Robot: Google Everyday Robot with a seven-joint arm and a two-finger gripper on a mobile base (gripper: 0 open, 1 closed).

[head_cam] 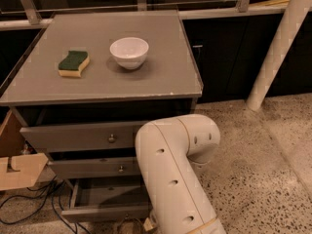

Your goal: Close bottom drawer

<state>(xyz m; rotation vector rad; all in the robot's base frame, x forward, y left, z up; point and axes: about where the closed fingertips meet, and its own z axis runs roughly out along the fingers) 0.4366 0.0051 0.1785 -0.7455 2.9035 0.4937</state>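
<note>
The bottom drawer [105, 212] of the grey cabinet stands pulled out, and its bare grey inside [109, 194] shows. Its slim front panel faces the camera near the lower edge of the view. My white arm [170, 174] curves down in front of the cabinet's right side. My gripper [130, 225] shows only partly at the bottom edge, right in front of the drawer's front panel. Whether it touches the panel cannot be told.
Above it are the middle drawer [92, 167] and the top drawer [80, 137], each with a small knob and each slightly out. A white bowl [129, 52] and a green-yellow sponge [73, 63] lie on the cabinet top [161, 77]. Cables [29, 199] and a wooden piece [19, 169] lie at left; a white post [278, 48] stands at right.
</note>
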